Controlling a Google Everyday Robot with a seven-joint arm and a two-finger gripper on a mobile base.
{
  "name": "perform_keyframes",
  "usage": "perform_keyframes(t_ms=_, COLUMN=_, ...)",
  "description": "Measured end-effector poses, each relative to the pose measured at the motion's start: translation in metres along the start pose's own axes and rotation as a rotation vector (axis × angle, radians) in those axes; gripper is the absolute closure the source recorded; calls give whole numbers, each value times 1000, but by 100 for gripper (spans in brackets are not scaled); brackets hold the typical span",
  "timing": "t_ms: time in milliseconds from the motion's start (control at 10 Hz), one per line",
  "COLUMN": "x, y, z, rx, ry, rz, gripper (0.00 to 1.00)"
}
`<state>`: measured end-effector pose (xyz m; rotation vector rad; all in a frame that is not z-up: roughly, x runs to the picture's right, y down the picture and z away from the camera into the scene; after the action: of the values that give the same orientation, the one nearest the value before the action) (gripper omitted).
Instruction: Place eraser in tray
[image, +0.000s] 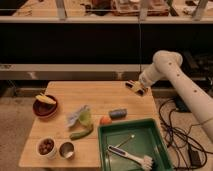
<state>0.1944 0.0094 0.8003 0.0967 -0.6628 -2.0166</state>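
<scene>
One phase appears complete: the gripper (136, 86), at the upper right corner of the table (100, 95), is closed around the eraser (132, 85). Transfer is not yet done: the eraser must move down-frame to the tray (159, 141), lower right, for release.

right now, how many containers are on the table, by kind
green tray: 1
dark red bowl: 1
white cup: 1
metal cup: 1
total: 4
the gripper hangs over the table's far right corner
</scene>
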Motion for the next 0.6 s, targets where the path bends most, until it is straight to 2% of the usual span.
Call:
perform_keyframes(t_ms=200, x=-32, y=-25, z=-9, rx=-67, ry=4, rz=-22, gripper=100)
perform_keyframes(t_ms=300, x=-58, y=-40, z=-17, rx=-98, ry=2, rz=-29, gripper=100)
perform_keyframes(t_ms=400, x=-78, y=-55, z=-21, rx=-104, ry=-3, rz=-33, gripper=100)
perform_keyframes(t_ms=600, x=-121, y=-79, z=-28, rx=-80, ry=-16, rz=-20, gripper=100)
